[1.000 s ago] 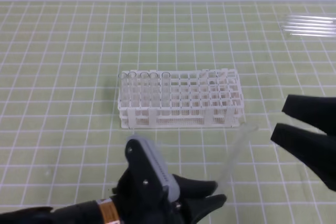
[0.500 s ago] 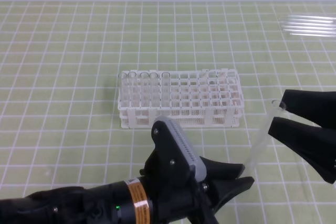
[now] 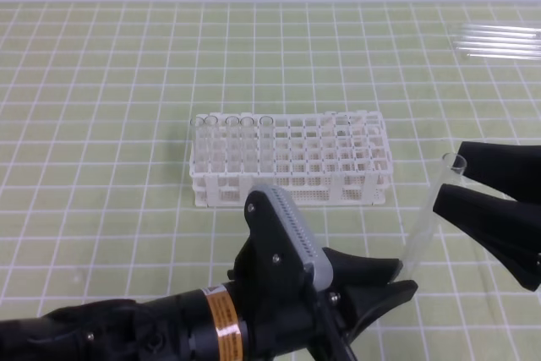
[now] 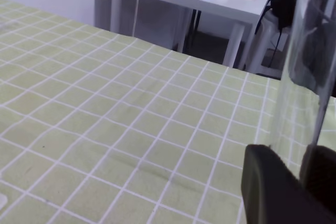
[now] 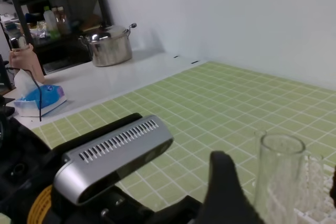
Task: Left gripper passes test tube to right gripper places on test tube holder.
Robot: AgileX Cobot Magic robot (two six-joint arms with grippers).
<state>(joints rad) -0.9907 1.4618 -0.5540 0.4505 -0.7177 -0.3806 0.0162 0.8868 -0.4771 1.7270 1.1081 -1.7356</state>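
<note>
We see the counter, covered in a green squared mat, with our left hand low in the foreground, pinched narrow on the bottom end of the test tube. The tube stands nearly upright, its open rim up beside our right hand, whose two black fingers stand wide apart on either side of the top of the tube and do not grip it yet.

We judge the handover to be the risky part. If the left hand lets go before the right one has closed, the tube will tip and fall onto the counter, and thin glass may break. Since the right fingers sit close to the rim, a closing grip so high could slip off or swing the tube. Squeezing too hard could crack it.

The white test tube holder stands behind the hands, well apart from the tube. Clear tubes stand in its left end, in the back rows as far as we can tell; most other holes look unfilled. More tubes lie at the far right edge.
</note>
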